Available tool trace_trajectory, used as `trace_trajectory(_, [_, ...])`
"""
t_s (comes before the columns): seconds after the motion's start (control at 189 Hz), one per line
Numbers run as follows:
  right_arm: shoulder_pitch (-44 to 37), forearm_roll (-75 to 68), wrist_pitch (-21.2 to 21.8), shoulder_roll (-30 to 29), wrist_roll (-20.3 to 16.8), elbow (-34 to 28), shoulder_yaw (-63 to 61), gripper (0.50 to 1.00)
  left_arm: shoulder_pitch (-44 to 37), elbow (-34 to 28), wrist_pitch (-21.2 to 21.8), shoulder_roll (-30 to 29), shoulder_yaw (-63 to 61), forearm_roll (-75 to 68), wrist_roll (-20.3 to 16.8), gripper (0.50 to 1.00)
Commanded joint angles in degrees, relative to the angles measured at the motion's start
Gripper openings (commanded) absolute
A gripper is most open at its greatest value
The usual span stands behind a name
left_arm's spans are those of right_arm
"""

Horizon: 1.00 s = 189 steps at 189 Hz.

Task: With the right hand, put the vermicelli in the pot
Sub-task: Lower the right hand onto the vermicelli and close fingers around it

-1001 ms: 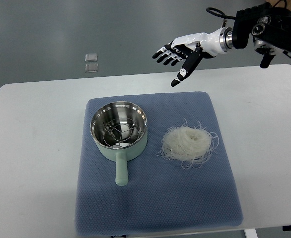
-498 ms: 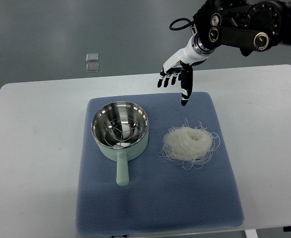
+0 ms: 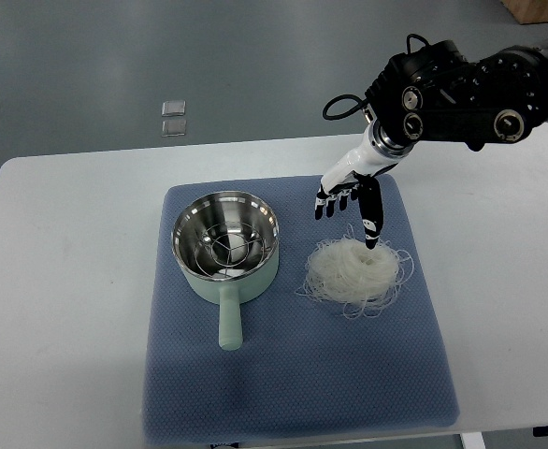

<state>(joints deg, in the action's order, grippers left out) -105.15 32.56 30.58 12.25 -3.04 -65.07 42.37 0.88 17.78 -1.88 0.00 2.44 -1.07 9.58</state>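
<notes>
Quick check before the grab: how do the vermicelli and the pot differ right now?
The vermicelli is a loose, pale nest of tangled strands; the pot is rigid, a steel bowl in a mint-green body with a handle pointing toward the robot. The vermicelli lies right of the pot, apart from it. The right hand, fingers spread, is just above the vermicelli, away from the pot. Both rest on the blue mat.

We cannot tell whether the thumb tip of the right hand [image 3: 353, 201] touches the vermicelli [image 3: 355, 272] just below it or hangs above the strands. The hand's arm [image 3: 470, 89] runs off the right edge. Far to the hand's left, beyond the counter [image 3: 68, 281], two small clear objects [image 3: 172, 119] lie on the floor, too small for us to identify. The counter's near edge is cut off by the picture's bottom.
</notes>
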Motion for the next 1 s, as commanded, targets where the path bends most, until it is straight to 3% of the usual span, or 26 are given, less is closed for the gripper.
trace_trajectory(0.0, [0.03,0.22,-0.96,1.02,-2.15,-1.02,-0.01,0.930,0.00,-0.02,-0.06,0.00,0.02,-0.07,0.09,1.000])
trace_trajectory(0.244, [0.91,-0.04,-5.62,2.25,-2.59,-4.36,-0.80,0.930,0.00,-0.99,0.03,0.00,0.02,0.02,0.09,1.000])
trace_trajectory(0.62, [8.91,0.31,-13.96,4.62,-2.06,-4.89,-1.94,0.930,0.00,-1.08,0.03,0.00,0.02,0.11,0.09,1.000])
trace_trajectory(0.996, [13.74,0.22,-13.53,5.32,-1.97,-4.89,-6.42,0.930,0.00,-1.17,0.12,0.00,0.20,0.11,0.09,1.000])
